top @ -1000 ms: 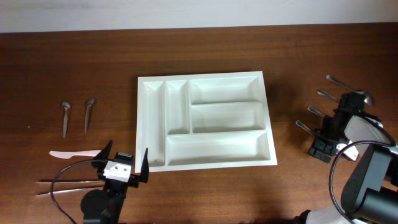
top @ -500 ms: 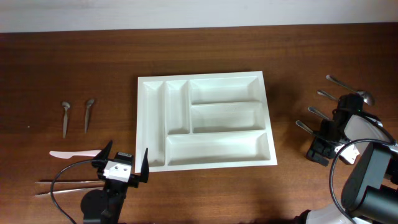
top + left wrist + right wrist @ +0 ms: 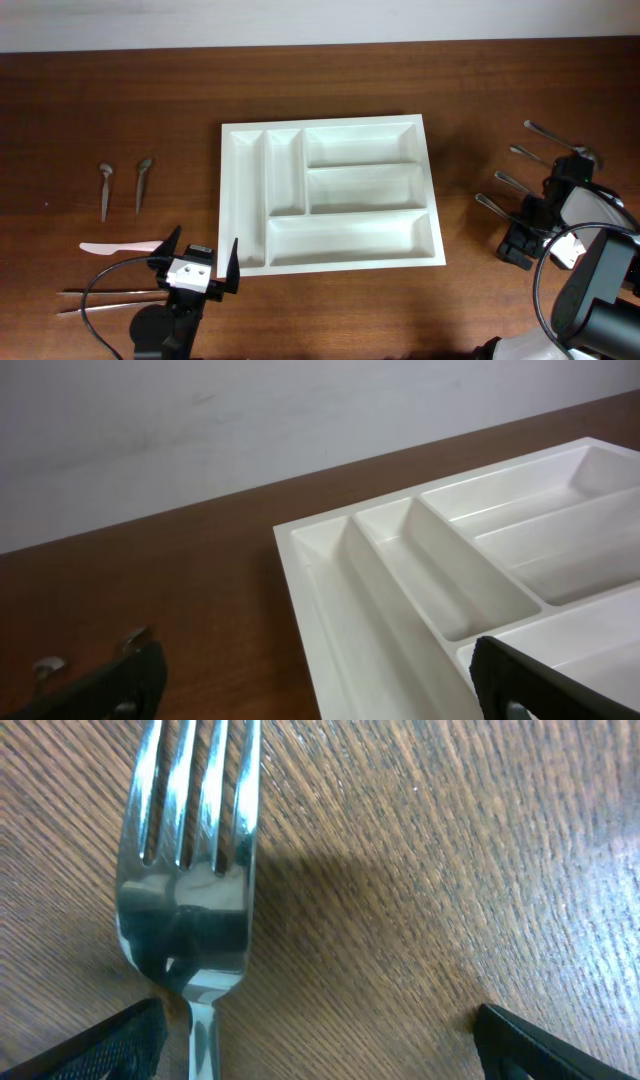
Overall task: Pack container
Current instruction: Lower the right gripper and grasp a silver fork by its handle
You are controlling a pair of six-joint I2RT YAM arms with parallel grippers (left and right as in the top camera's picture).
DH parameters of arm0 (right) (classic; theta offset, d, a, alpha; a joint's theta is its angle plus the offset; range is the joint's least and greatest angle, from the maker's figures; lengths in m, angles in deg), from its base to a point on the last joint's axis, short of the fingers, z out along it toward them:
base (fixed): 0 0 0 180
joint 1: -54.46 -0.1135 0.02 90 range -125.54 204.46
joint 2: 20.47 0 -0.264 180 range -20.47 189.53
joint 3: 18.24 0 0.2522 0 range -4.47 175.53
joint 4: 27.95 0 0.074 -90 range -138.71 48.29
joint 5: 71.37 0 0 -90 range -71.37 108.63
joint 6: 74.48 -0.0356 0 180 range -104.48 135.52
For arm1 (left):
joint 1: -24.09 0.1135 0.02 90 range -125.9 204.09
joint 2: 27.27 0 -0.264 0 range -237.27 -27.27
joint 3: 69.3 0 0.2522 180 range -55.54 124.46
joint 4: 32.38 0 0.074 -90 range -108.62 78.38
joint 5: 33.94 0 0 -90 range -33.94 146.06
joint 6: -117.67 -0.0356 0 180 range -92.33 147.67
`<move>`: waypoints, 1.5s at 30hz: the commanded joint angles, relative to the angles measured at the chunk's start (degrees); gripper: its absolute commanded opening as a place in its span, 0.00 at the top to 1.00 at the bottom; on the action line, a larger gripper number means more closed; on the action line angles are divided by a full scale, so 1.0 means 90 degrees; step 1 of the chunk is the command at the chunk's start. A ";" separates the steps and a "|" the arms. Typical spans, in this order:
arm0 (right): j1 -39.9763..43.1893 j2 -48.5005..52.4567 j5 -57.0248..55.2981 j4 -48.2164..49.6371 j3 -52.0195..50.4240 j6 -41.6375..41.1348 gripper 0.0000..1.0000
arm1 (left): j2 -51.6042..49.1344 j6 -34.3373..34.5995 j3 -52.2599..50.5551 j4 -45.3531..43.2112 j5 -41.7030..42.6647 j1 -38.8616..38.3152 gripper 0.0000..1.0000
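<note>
The container (image 3: 345,238) is a large white five-compartment cutlery tray at the table's middle, and all its compartments are bare. It also shows in the left wrist view (image 3: 400,550). My left gripper (image 3: 196,263) is open and empty, by the tray's front left corner (image 3: 320,695). My right gripper (image 3: 518,243) is open, low over the table at the right. In the right wrist view a steel fork (image 3: 188,870) lies just ahead of the open fingers (image 3: 320,1055), its handle running next to the left finger. That fork (image 3: 492,205) is the nearest of several.
More forks (image 3: 510,183) (image 3: 528,155) (image 3: 545,131) lie in a row at the right. Two small spoons (image 3: 104,188) (image 3: 143,183), a pink plastic knife (image 3: 120,246) and chopsticks (image 3: 100,293) lie at the left. A cable loops by the left arm.
My right gripper has slid slightly toward the table's front right. The left arm and the tray have not moved.
</note>
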 commanded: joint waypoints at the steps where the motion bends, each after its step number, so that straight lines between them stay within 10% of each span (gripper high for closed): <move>1: 0.0041 0.0143 -0.0151 0.0000 0.0012 -0.0095 0.02 | 0.0061 -0.0102 -0.0046 -0.0022 -0.0044 0.0027 0.01; 15: 0.0032 0.0593 0.0039 0.0002 0.0012 -0.0024 0.13 | 0.0061 -0.0102 -0.0046 -0.0024 -0.0044 0.0027 0.01; 24: 0.0032 0.0593 0.0039 0.0170 0.0012 -0.0024 0.54 | 0.0061 -0.0102 -0.0046 -0.0024 -0.0044 0.0027 0.01; 45: 0.0034 0.0593 -0.0083 0.0566 0.0413 0.1093 0.91 | 0.0061 -0.0100 -0.0046 -0.0024 -0.0044 0.0027 0.01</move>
